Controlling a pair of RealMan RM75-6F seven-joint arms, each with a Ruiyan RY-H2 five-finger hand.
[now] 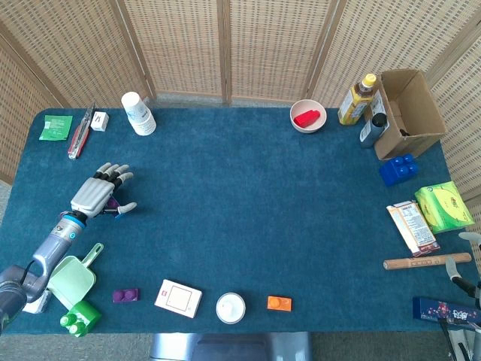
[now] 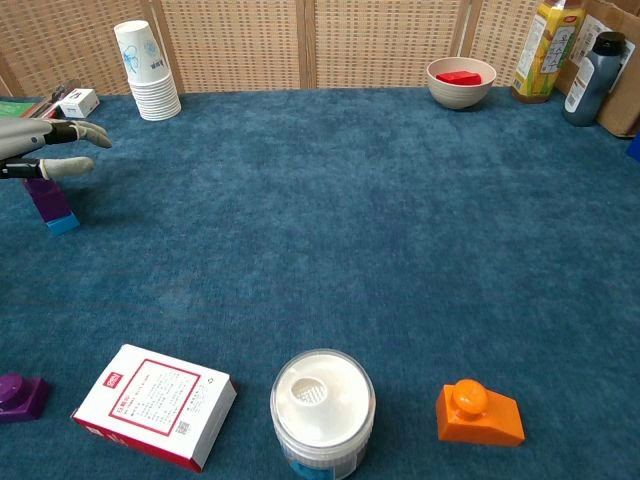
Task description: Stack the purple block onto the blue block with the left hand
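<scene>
Tall purple block atop blue block, on napped carpet.

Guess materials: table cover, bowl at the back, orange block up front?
Table cover: looks like short-pile carpet or felt, matte and fuzzy. Bowl: smooth pale surface, ceramic or plastic, can't tell which. Orange block: likely molded plastic, with crisp edges and a slight sheen.
</scene>
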